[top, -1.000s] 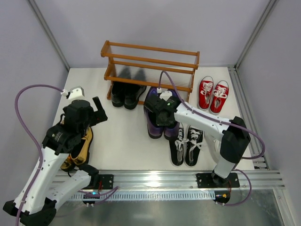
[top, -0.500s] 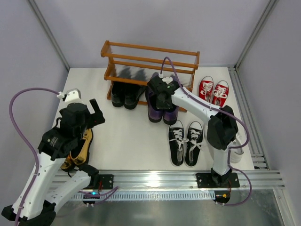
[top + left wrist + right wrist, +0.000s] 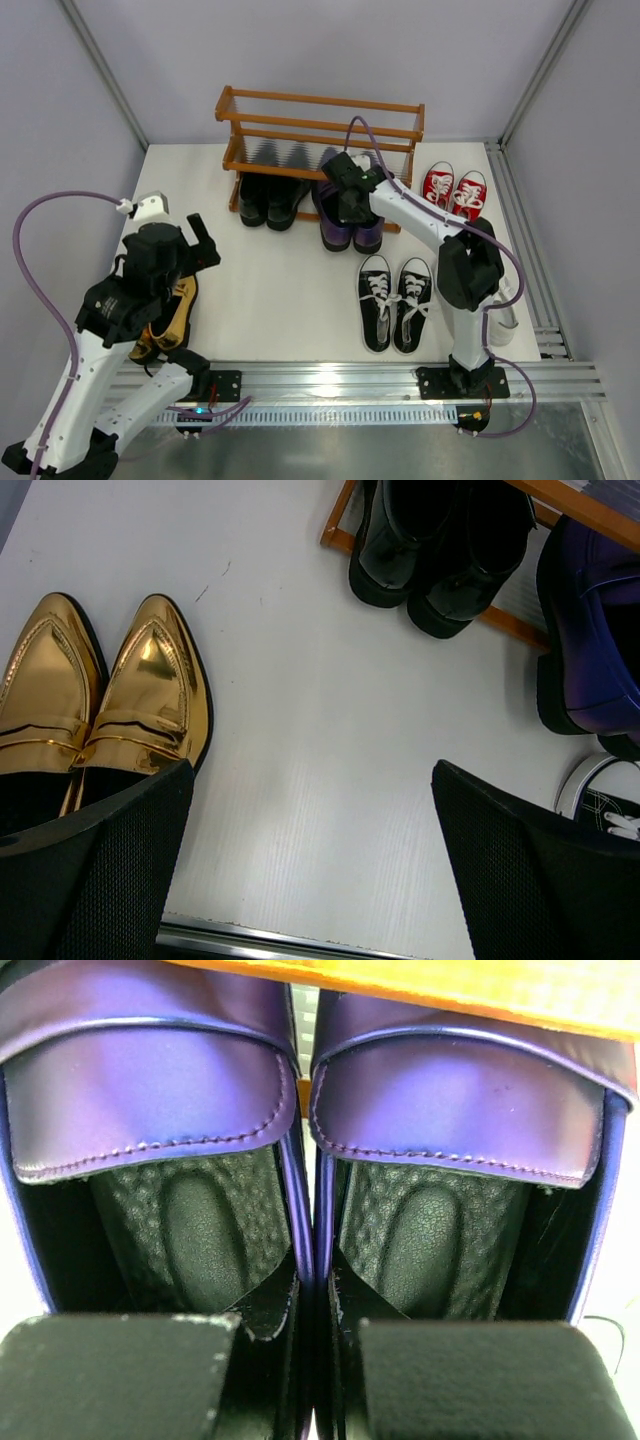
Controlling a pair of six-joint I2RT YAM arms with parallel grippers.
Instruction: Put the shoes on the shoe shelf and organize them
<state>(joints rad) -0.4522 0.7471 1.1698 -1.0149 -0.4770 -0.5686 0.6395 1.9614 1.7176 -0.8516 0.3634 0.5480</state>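
Top external view – shoe shelf (image 3: pixel 320 135) at back, black dress shoes (image 3: pixel 268 200) toes-in under its lowest rails at left, purple loafers (image 3: pixel 340 232) toes-in beside them – clamped by right gripper (image 3: pixel 310 1360). Left gripper (image 3: pixel 310 880) spread wide above gold loafers (image 3: pixel 110 710).

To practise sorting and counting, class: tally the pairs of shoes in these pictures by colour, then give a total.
glossy black dress shoes: 1 pair
purple loafers: 1 pair
black-and-white sneakers: 1 pair
red sneakers: 1 pair
gold loafers: 1 pair
white sneakers: 1, seen only in part behind the right arm
Total: 5 whole pairs, plus the part-hidden white.
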